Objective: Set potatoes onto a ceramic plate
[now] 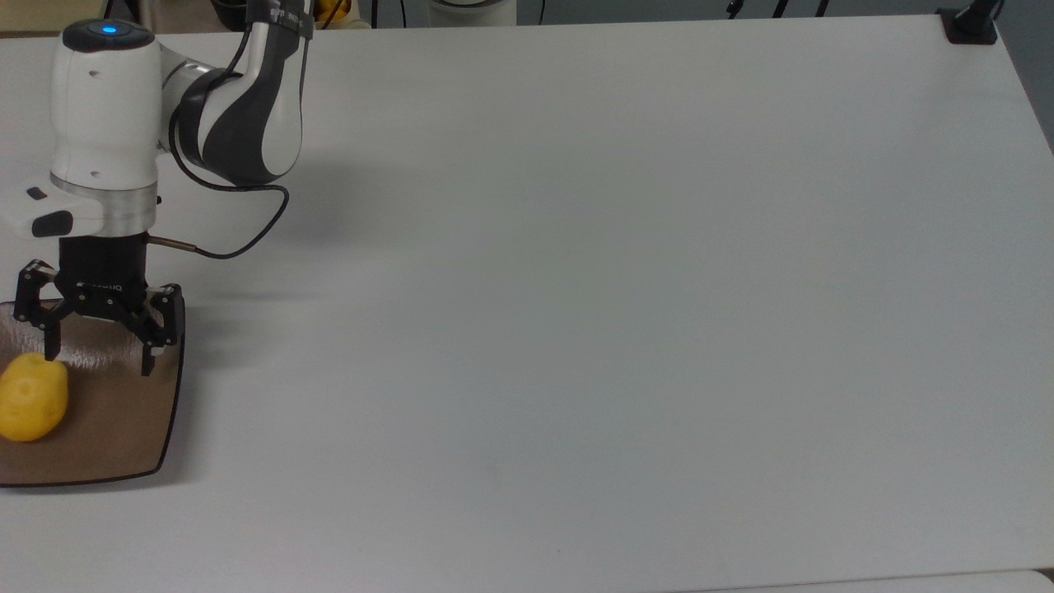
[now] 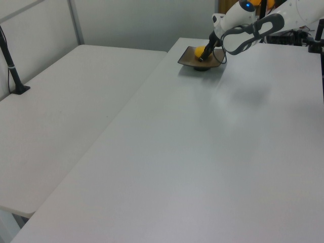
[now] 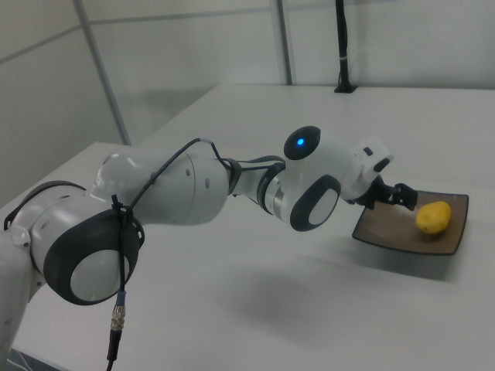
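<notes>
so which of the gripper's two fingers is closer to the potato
In the top view, the finger on the top view's left: its tip sits just above the potato on the plate; the other finger stands farther off.

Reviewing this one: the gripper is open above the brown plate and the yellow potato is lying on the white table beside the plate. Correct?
Not quite. The gripper is open above the brown plate, but the yellow potato lies on the plate itself, not on the white table. The top view and the right view both show it inside the rim.

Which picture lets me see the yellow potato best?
The right view: the potato lies whole and unblocked on the plate. The top view has it at the picture's left edge. In the left view it looks tiny behind the gripper.
</notes>
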